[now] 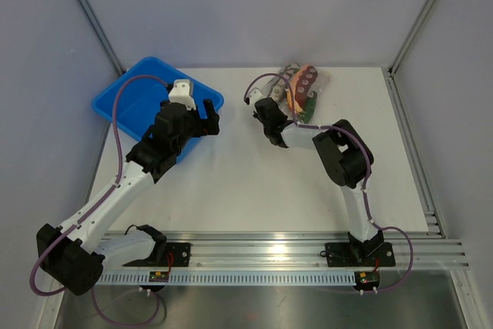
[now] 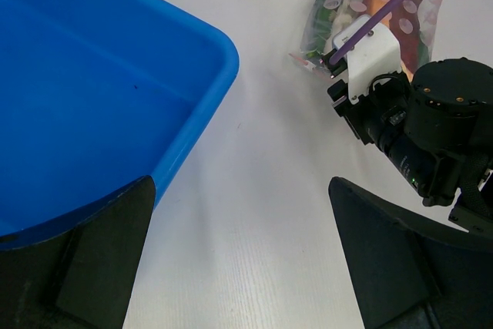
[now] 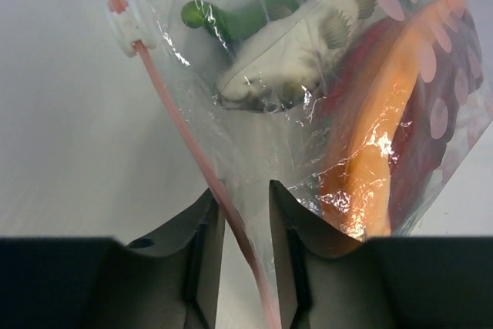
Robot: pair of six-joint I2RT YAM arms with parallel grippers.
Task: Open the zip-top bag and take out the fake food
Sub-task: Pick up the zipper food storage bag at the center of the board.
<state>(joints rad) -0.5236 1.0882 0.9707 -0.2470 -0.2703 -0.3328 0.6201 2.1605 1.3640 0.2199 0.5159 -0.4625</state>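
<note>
Showing the right jaws at the zip edge of the bag [image 3: 254,152], which lies at the back of the bench [image 1: 254,190]. You see them narrowly apart, one on either side of the pink strip [image 3: 173,113], with a sliver of gap beside it, so nothing is clamped yet. The strip runs lengthwise out from between the jaws and away to the upper left, where the white slider [image 3: 127,30] sits on it. The body of the bag spreads ahead and to the right of that line. Any pinch you make would therefore land on the strip's near end, with the slider well along it. The right arm [image 1: 343,156] is much the nearer. The left arm [image 1: 154,152] hovers over the near corner of the bin [image 1: 123,102], well apart from the bag, its jaws spread fully and holding nothing. Count one bag, one strip, one slider, one bin and two arms. Through the plastic you can make out three pieces of food [image 3: 370,159]: one grey fish [image 3: 293,59], one green vegetable [image 3: 231,17] and one orange piece faced in spotted dark red. Whether more lie behind them cannot be told.
</note>
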